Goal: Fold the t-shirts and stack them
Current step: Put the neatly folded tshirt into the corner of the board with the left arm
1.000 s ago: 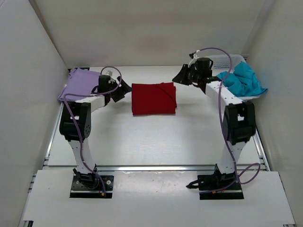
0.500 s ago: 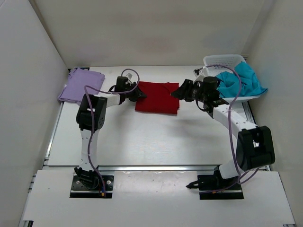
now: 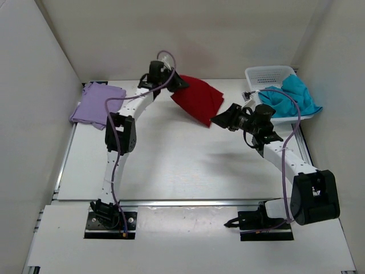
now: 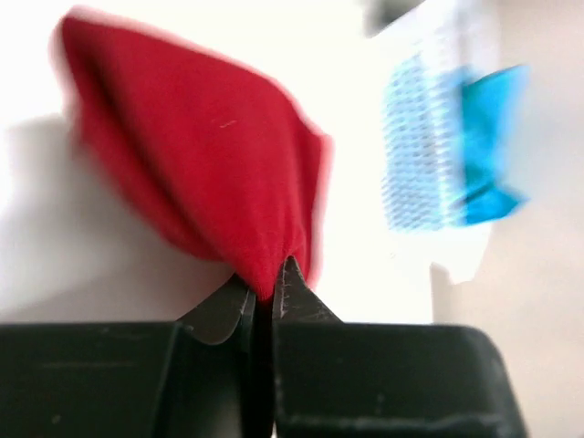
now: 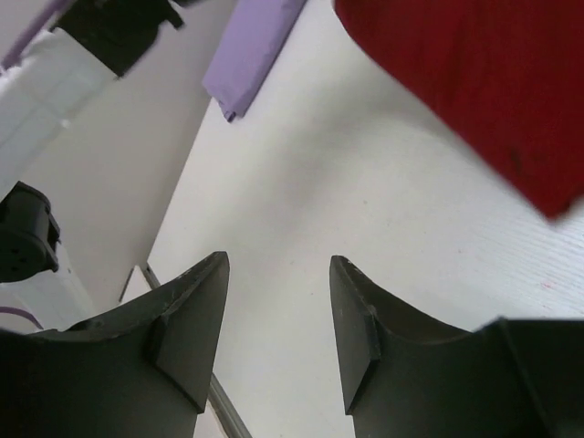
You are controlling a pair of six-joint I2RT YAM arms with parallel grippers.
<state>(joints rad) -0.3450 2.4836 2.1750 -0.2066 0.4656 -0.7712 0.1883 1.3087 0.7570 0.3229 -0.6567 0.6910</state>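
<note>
The folded deep red t-shirt hangs lifted above the back of the table, pinched at its left corner by my left gripper, which is shut on it; the left wrist view shows red cloth clamped between the jaws. My right gripper is open just to the right of the shirt's lower corner, holding nothing; the right wrist view shows the red cloth ahead of its parted fingers. The folded lavender t-shirt lies at the far left. A crumpled teal t-shirt rests over the basket.
A white lattice basket stands at the back right corner under the teal shirt. White walls close in the table on the left, back and right. The arm bases sit at the near edge.
My left gripper closed on the red shirt's left edge and raised it up and back off the table. My right gripper opened, let go and rose toward the front right.
</note>
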